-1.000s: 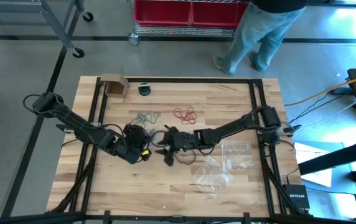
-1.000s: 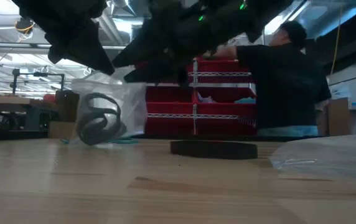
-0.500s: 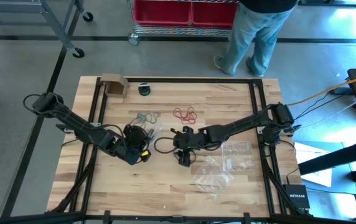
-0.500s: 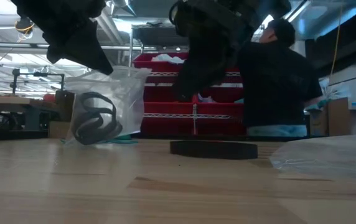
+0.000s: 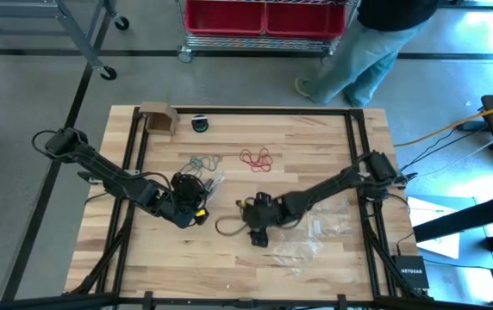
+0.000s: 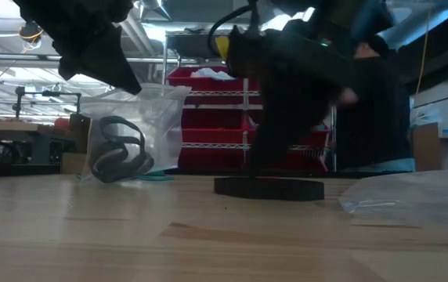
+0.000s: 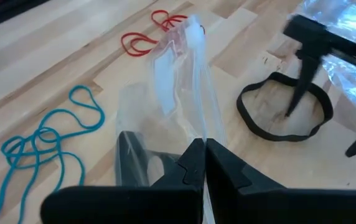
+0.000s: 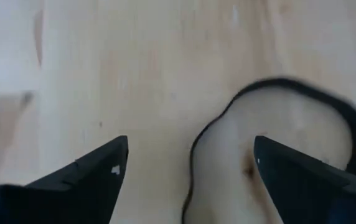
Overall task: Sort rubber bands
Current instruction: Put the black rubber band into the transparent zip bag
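We note left gripper (image 7: pixel 201 163) pinched on clear zip bag (image 7: pixel 178 93) | right gripper (image 8: pixel 187 171) spread wide, empty, over black rubber band (image 8: pixel 327 112) mid-table (image 5: pixel 229 267).

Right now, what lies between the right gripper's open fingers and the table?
A black rubber band lies flat on the bare wood under the right gripper, seen in the right wrist view; nothing else is there.

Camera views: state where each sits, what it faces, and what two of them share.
High: overhead, straight down; both arms on the table.
Low: tabletop height, level across; arms come from above.
Left wrist: shut left end effector pinching a clear bag.
Right wrist: open right end effector above wood.
Shared by both wrists: the black rubber band.
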Controlling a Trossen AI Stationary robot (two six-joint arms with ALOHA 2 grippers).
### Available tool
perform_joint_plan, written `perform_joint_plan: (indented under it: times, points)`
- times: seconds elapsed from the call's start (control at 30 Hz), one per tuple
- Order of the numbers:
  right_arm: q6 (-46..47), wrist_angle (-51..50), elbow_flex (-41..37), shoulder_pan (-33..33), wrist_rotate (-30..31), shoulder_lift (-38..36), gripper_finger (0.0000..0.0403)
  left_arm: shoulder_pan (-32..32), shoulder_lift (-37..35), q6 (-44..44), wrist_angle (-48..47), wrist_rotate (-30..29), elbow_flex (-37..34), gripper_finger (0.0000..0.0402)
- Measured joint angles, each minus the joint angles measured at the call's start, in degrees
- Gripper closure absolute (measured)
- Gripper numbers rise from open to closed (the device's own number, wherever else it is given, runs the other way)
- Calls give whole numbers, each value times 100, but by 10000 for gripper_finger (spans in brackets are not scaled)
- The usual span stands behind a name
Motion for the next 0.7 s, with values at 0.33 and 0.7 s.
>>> perform_joint_plan:
  times: [0.33, 0.7]
  points:
    - [-19, -574, -4, 351, 1762, 115, 97, 0, -2, 99, -9, -1, 4, 401]
    - [-142, -747, -2, 342, 2130, 159, 110, 0, -2, 108, -8, -1, 4, 401]
